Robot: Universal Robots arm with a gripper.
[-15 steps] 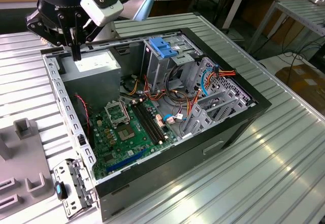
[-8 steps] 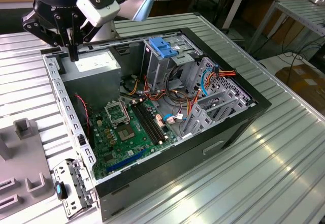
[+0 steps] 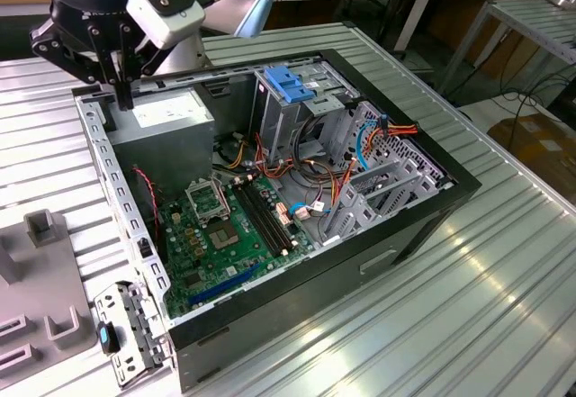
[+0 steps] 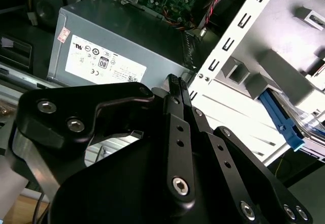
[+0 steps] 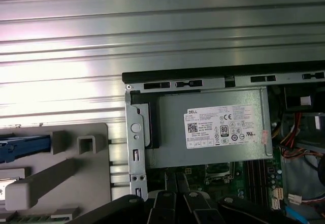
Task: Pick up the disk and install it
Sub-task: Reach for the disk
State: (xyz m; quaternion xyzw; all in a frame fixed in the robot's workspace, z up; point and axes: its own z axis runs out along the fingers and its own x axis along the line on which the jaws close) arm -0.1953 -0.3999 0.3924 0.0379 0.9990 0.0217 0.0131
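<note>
My gripper (image 3: 122, 86) hangs over the back left corner of the open computer case (image 3: 423, 217), just above the case's edge rail beside the grey power-supply box (image 3: 166, 113). Its two black fingers lie together with nothing between them in both wrist views, gripper (image 4: 176, 84) and gripper (image 5: 175, 183). The disk shows partly: a blue rail (image 5: 23, 148) and a bit of label lie on the grey fixture (image 5: 66, 168) outside the case, and the disk's blue rail (image 4: 282, 120) appears in the second wrist view too. The gripper is apart from it.
Inside the case sit the green motherboard (image 3: 225, 226), loose orange and blue cables (image 3: 360, 145) and a metal drive cage with a blue handle (image 3: 288, 86). The case stands on a ribbed metal table (image 3: 504, 280). The grey fixture (image 3: 40, 271) lies at the exterior view's left.
</note>
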